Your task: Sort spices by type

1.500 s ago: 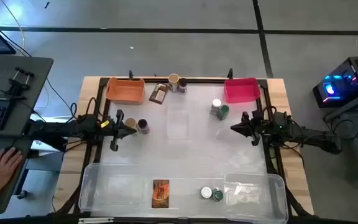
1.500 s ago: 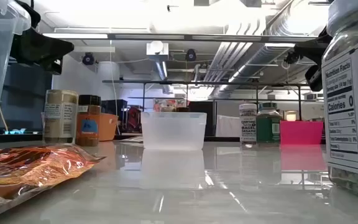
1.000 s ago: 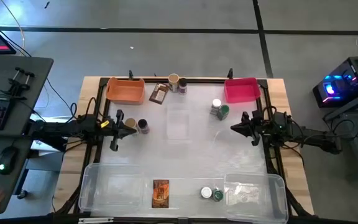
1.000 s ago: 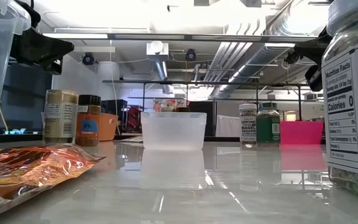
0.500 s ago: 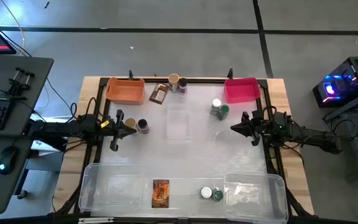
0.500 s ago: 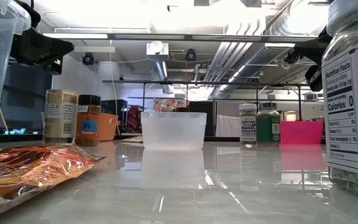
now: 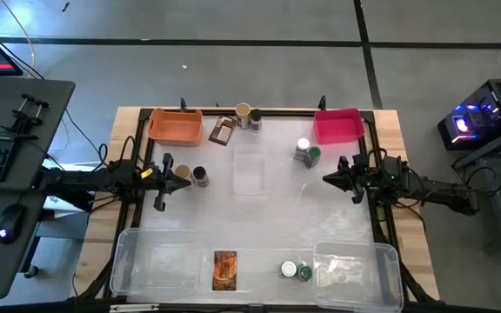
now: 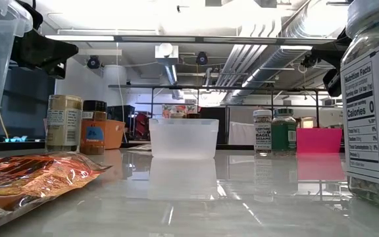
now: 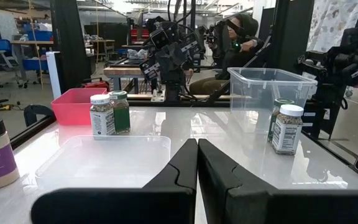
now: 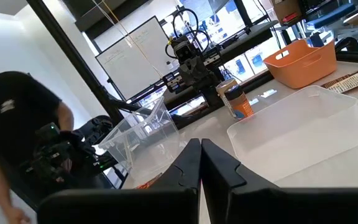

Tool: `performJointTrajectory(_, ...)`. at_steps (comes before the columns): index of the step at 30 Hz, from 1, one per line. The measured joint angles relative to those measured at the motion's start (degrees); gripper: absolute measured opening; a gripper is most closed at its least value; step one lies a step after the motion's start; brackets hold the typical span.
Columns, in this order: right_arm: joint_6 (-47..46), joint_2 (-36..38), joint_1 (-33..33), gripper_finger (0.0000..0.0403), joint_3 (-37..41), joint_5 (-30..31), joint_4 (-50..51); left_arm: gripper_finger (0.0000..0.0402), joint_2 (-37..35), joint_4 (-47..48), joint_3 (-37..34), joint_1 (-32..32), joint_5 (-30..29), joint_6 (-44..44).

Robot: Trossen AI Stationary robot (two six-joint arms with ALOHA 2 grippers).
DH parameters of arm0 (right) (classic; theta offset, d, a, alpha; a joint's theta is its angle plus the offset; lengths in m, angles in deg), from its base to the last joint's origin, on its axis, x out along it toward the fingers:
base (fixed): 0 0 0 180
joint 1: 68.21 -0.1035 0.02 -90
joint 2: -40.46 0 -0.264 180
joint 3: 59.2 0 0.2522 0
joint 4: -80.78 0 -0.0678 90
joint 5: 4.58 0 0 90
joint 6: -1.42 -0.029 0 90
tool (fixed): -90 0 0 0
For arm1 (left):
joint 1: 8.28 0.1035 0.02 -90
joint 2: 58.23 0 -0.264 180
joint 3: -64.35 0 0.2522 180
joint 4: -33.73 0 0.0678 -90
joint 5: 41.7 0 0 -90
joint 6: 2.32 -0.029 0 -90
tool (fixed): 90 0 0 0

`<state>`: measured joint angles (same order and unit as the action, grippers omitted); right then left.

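Spices are scattered all over the tabletop [image 7: 268, 209], nothing sorted yet by the look of it. A white-capped jar [image 7: 303, 147] and a green-capped jar [image 7: 312, 156] stand touching, just beside the pink bin [image 7: 337, 126]. Another white-and-green pair [image 7: 296, 271] sits at the near edge, between an orange packet [image 7: 224, 269] and a clear tub [image 7: 355, 261]. At the far edge a tan-capped jar [image 7: 243, 111] and a dark-capped jar [image 7: 255, 120] keep company with a brown packet [image 7: 223, 130], next to the orange bin [image 7: 176, 127]. One more dark-capped jar [image 7: 200, 176] stands next to a tan-capped one, just beside the left pincer [image 7: 183, 177].

That left pincer hangs well above the table at the left edge, fingers pressed together on nothing, its nose toward that dark-capped jar, probably the first pick, though that is a guess. The right pincer [image 7: 329, 179] mirrors it at the right edge, likewise closed and empty, well apart from any jar. A shallow clear tray [image 7: 249, 170] waits in the middle, likely a sorting spot.
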<state>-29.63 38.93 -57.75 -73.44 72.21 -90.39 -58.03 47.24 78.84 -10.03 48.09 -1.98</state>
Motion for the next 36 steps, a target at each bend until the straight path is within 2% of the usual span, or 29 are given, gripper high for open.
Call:
performJointTrajectory(14,0.0,0.0,0.0,0.0001,0.0,0.0,0.0,0.0001,0.0,-1.1,0.0,0.0,0.0,0.3)
performJointTrajectory(16,0.0,0.0,0.0,0.0001,0.0,0.0,0.0,0.0001,0.0,-3.3,0.0,-0.1,0.0,5.1)
performJointTrajectory(18,0.0,0.0,0.0,0.0001,0.0,0.0,0.0,0.0001,0.4,-10.7,0.0,-0.2,-0.3,14.2)
performJointTrajectory(20,0.0,0.0,0.0,0.0001,0.0,0.0,0.0,0.0001,1.0,-19.7,0.1,-0.2,-3.6,22.3)
performJointTrajectory(23,0.0,0.0,0.0,0.0001,0.0,0.0,0.0,0.0001,3.2,-31.5,0.1,-0.2,-16.2,34.7)
performJointTrajectory(25,0.0,0.0,0.0,0.0001,0.0,0.0,0.0,0.0001,6.5,-37.9,1.1,-0.2,-21.7,37.1)
performJointTrajectory(28,0.0,0.0,0.0,0.0001,0.0,0.0,0.0,0.0001,14.1,-40.1,7.3,-0.4,-20.0,33.7)
performJointTrajectory(31,0.0,0.0,0.0,0.0001,0.0,0.0,0.0,0.0001,24.7,-37.5,17.8,-0.5,-16.5,26.0)
performJointTrajectory(33,0.0,0.0,0.0,0.0001,0.0,0.0,0.0,0.0001,30.5,-29.1,26.2,-0.3,-16.1,19.8)
performJointTrajectory(36,0.0,0.0,0.0,0.0001,0.0,0.0,0.0,0.0001,36.8,-9.0,39.0,0.6,-16.6,10.0)
